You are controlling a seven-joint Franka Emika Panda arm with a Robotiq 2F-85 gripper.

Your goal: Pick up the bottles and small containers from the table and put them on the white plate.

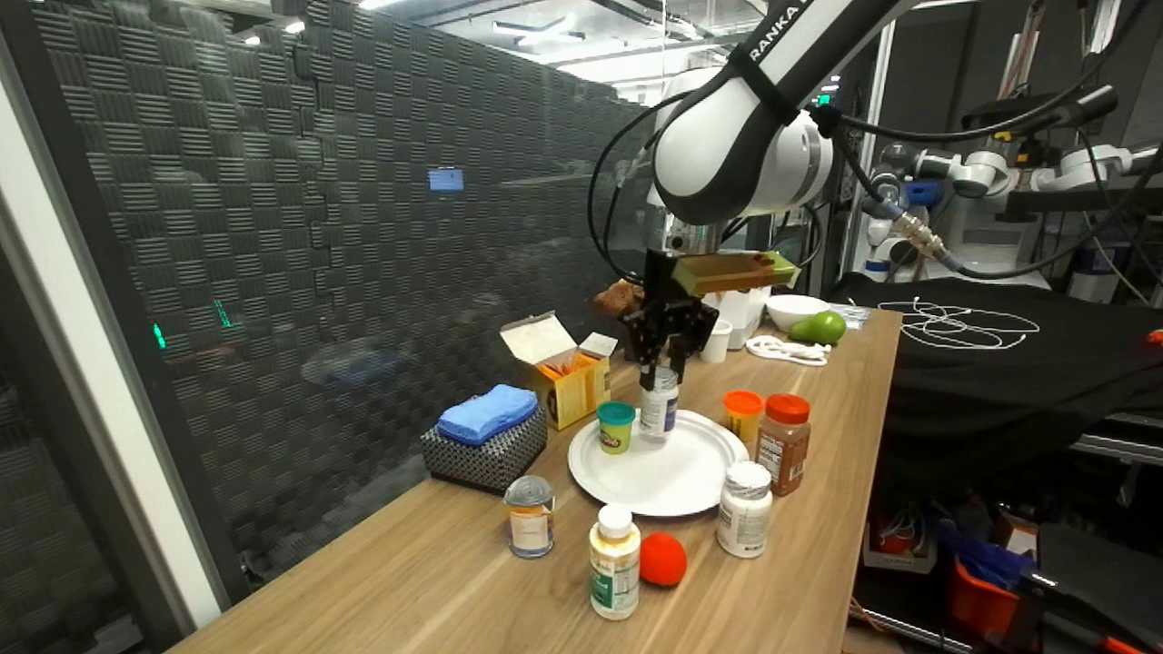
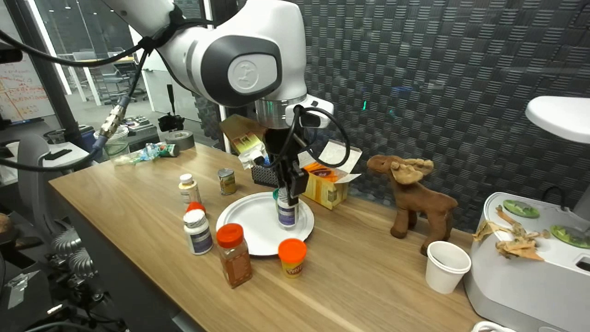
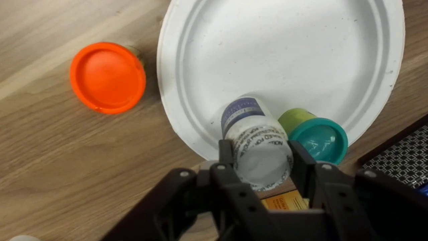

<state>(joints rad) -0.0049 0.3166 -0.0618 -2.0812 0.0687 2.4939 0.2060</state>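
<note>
The dark wall (image 1: 273, 200) backs the table (image 1: 427, 590). The white plate (image 1: 668, 481) lies inward of the table's long edge farther from the wall. The gripper (image 3: 262, 149) points down over the plate's wall-side half, its jaws clamped on opposite sides of the cap of the held bottle (image 1: 660, 411), near upright; whether the base bears on the plate cannot be told. This bottle is probably light, stiff plastic; the printed band around its cap may be slick, so a square hold at cap or shoulder is advised. Between plate and long edge stands the shaker (image 1: 783, 450), likely the heaviest, best taken around the body below its red lid; just beside it is the white bottle (image 1: 745, 518), to be gripped like the held one. Toward the table's nearer end, in an exterior view, stand the pale bottle (image 1: 615, 568) and the can (image 1: 530, 520), the latter probably hard and smooth, best held around its middle. The orange tub (image 3: 107, 77) stands just outside the plate's rim, the teal tub (image 1: 615, 434) on the plate beside the held bottle; their lids may pop off, favouring the bodies.
</note>
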